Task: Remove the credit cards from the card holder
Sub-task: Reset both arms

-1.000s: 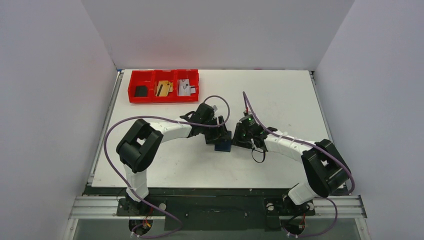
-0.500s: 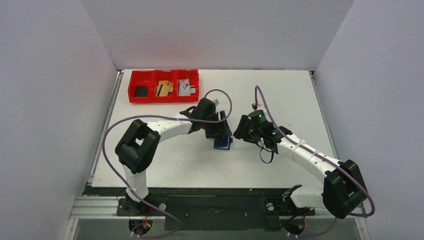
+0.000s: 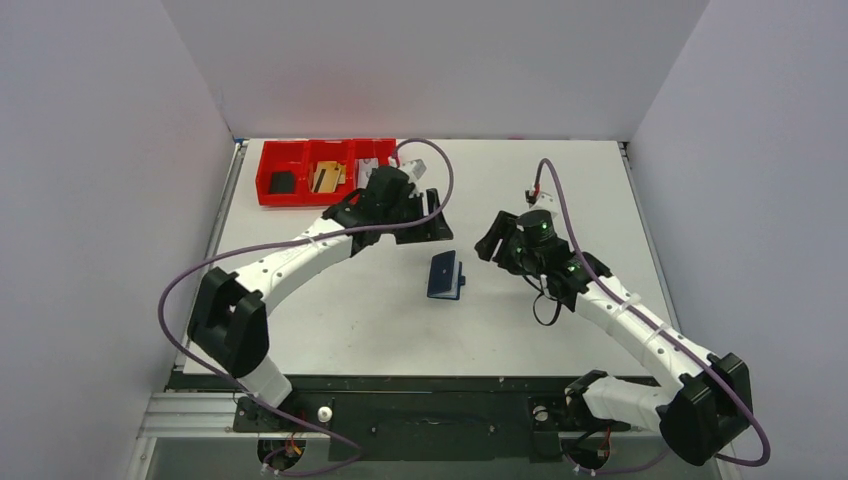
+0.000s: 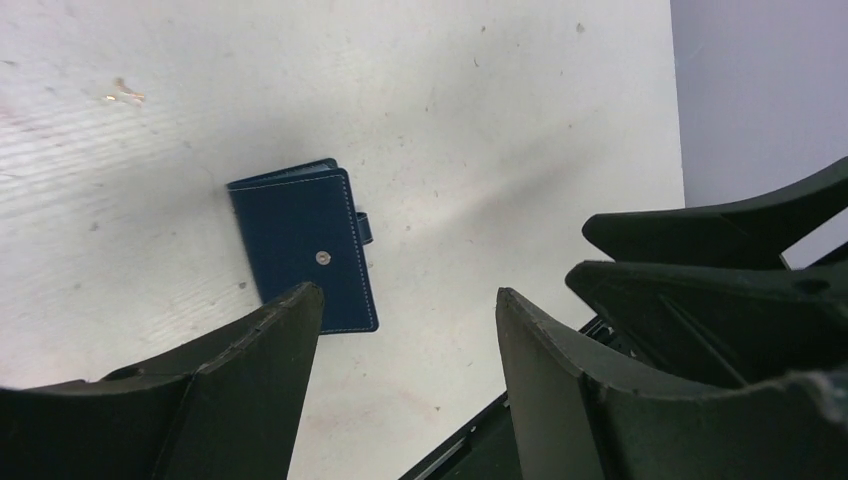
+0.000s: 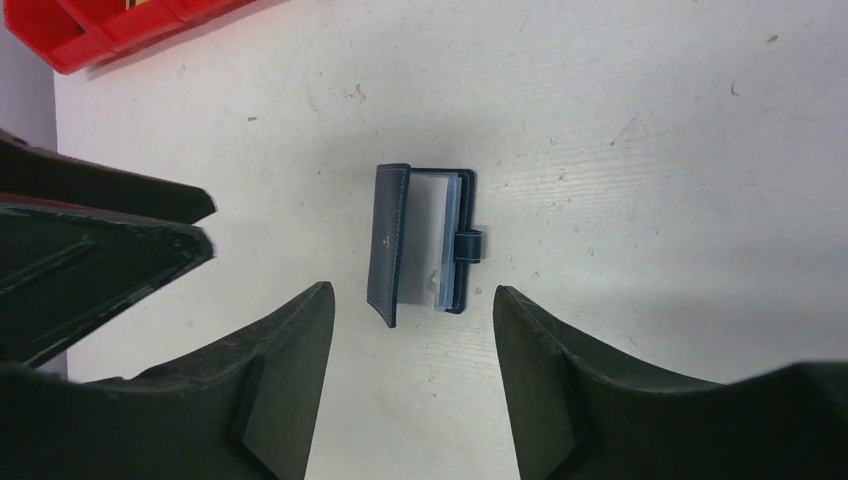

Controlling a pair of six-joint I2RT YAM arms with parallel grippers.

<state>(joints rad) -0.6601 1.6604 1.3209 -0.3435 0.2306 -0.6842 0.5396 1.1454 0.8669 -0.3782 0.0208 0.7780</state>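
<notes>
— Wallet (image 5: pixel 420 240) in anybody's grip, from where you stand?
— No. The right pincer (image 5: pixel 412 295) hangs near it with its jaws spread and nothing between them. The left pincer (image 4: pixel 405 300) is the same, wide and empty, up by the red tray (image 3: pixel 330 198).
— So where does it lie?
— Flat on the table (image 3: pixel 560 180), between the two pincers and touching neither. Its cover is half lifted, a pale inner pocket shows, and the strap tab sticks out at one side.
— Any card in that pocket?
— None that I can see poking out, though I can't look down inside the sleeve.
— And the tray?
— A black card (image 3: pixel 283 182) in the end compartment and gold cards (image 3: pixel 326 177) in the middle one. The third compartment is partly behind the left arm (image 3: pixel 300 250), so I can't make out what's in it.
— One colour to a compartment, then. Sorted, I'd say.
— That's my reading. And the wallet sits mid-table, I reckon, so that either arm can reach it: one to pin it, the other to pull.
— Near done?
— Likely, if the pockets are empty. It would need spreading open to be sure.
</notes>
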